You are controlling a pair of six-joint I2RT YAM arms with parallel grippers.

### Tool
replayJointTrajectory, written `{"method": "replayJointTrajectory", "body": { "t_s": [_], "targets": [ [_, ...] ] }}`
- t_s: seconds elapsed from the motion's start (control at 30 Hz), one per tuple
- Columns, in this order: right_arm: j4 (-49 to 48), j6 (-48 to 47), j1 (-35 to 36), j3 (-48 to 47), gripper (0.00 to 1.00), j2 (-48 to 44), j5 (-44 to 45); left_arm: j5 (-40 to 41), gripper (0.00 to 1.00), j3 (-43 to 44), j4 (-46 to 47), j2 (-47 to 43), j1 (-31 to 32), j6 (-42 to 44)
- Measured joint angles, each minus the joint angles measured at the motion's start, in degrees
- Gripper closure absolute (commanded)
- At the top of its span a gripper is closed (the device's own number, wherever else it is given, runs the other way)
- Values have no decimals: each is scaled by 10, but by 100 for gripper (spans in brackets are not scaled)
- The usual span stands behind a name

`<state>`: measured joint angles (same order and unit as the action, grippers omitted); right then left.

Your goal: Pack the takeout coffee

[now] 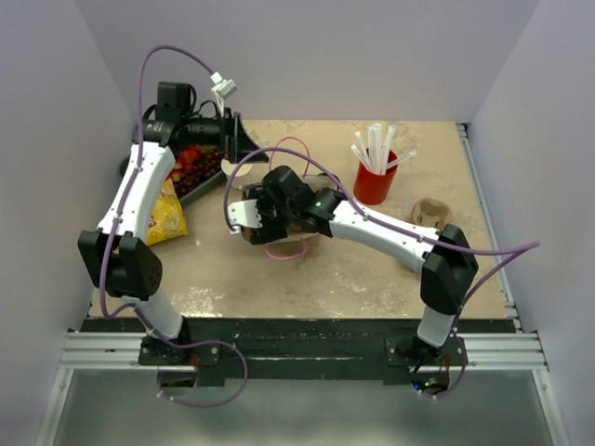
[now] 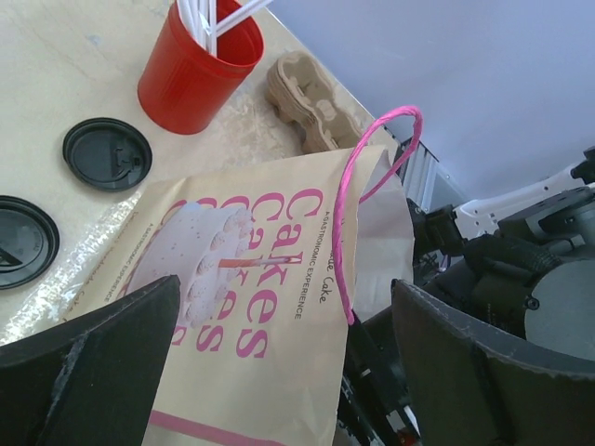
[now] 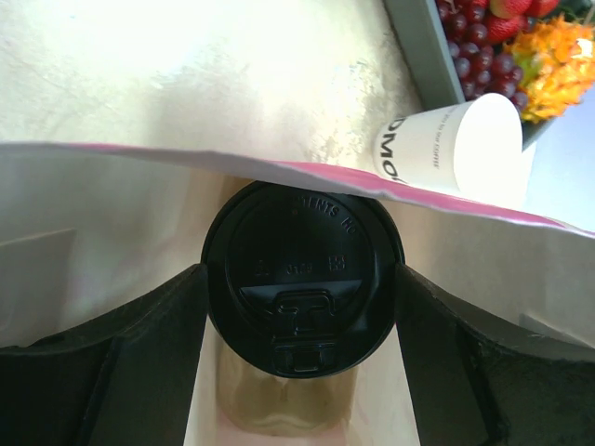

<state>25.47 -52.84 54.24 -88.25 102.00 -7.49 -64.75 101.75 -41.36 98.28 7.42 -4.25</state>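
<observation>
The lidded cup is plugging the paper bag's mouth, the red straw cup is standing at its two o'clock, and the table is lying open at six.

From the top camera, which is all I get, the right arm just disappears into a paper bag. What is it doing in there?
Observer: Its wrist camera shows a cup with a black lid inside the bag, with the jaws pressed against both sides of the lid.
Operator: Is that the only cup?
Observer: No. A white cup sits outside the bag, by the fruit tray.
Operator: And the left jaws, are they holding anything?
Observer: Nothing. They stand wide open and empty.
</observation>
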Motion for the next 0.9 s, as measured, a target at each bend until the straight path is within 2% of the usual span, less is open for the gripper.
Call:
{"method": "replayJointTrajectory", "body": {
  "t_s": [0.3, 0.43, 0.73, 0.9],
  "targets": [
    [-8, 4, -19, 0, 100, 12, 3, 7, 1, 0, -56, -12, -62, 26],
    [-10, 8, -26, 0, 100, 19, -2, 6, 1, -7, -71, -15, -69, 34],
    [-37, 38, -38, 0, 100, 39, -38, 31, 1, -132, -37, -65, -66, -2],
    [-68, 52, -48, 0, 100, 55, -47, 47, 1, -168, -27, -71, -66, -12]
  ]
}}
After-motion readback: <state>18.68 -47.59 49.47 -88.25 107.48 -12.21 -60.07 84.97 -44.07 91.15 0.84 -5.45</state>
